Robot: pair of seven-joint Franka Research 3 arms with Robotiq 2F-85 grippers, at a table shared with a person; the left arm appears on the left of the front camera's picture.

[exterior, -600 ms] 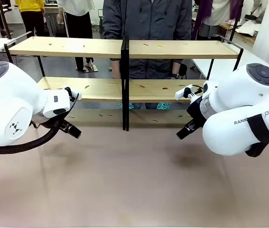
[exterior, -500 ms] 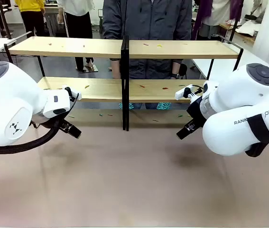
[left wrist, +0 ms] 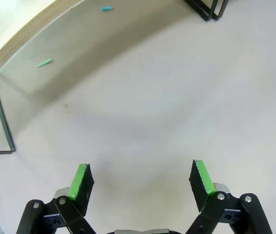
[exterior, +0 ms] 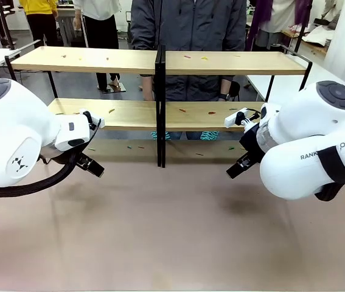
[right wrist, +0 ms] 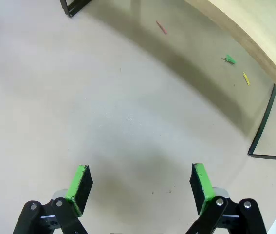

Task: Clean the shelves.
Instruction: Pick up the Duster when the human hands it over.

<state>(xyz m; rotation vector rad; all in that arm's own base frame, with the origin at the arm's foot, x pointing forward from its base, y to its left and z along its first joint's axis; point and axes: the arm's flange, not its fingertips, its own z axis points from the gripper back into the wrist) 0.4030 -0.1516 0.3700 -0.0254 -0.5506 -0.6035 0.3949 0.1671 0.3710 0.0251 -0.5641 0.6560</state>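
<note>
Beige bench [exterior: 172,243] is shown carrying the shelves [exterior: 99,61], a two-tier rack of light-wood boards on a black frame set across its far part, with a person [exterior: 190,24] standing behind. The left arm [exterior: 14,140] and right arm [exterior: 312,152] are held low in front of the rack, one to each side of its central upright [exterior: 160,103]. The left jaws and the right jaws are both spread apart and empty, and the green pads [left wrist: 82,180] face bare bench. Small coloured scraps [exterior: 182,111] are scattered over the boards.

The approach to a first scrap is judged not to have begun. It would be done well if one scrap is chosen, the jaws are narrowed before descent, and the pads are brought in level with the board so that the frame is not struck.

From the front, scraps on both tiers are seen. From the wrists, scraps lying on the bench beneath the lower board are made plain, among them a green one [left wrist: 44,62] and a red one [right wrist: 161,27].
</note>
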